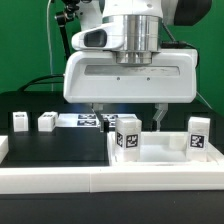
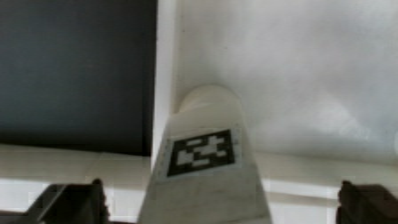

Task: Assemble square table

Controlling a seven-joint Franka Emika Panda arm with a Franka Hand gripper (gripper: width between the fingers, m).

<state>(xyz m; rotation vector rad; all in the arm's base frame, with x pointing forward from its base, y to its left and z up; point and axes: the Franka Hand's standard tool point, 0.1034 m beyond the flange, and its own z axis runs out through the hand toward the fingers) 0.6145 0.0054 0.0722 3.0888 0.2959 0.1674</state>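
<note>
Gripper [image 1: 128,113] hangs fingers spread wide, nothing held, right over a leg [image 1: 127,135] standing upright, long axis vertical, tag facing the exterior camera, at the tabletop [image 1: 158,157] edge.

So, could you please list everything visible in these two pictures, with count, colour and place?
legs: four, white with black-and-white tags; two at the exterior view's left, one upright in the middle, one at the exterior view's right
tabletop: one, white, exterior view's right half
marker board: one, white with black tags, behind, between the left legs and the middle leg
border wall: one, white, along the near edge
table: one, black, under everything
end effector: one, white, open, above the middle leg
</note>
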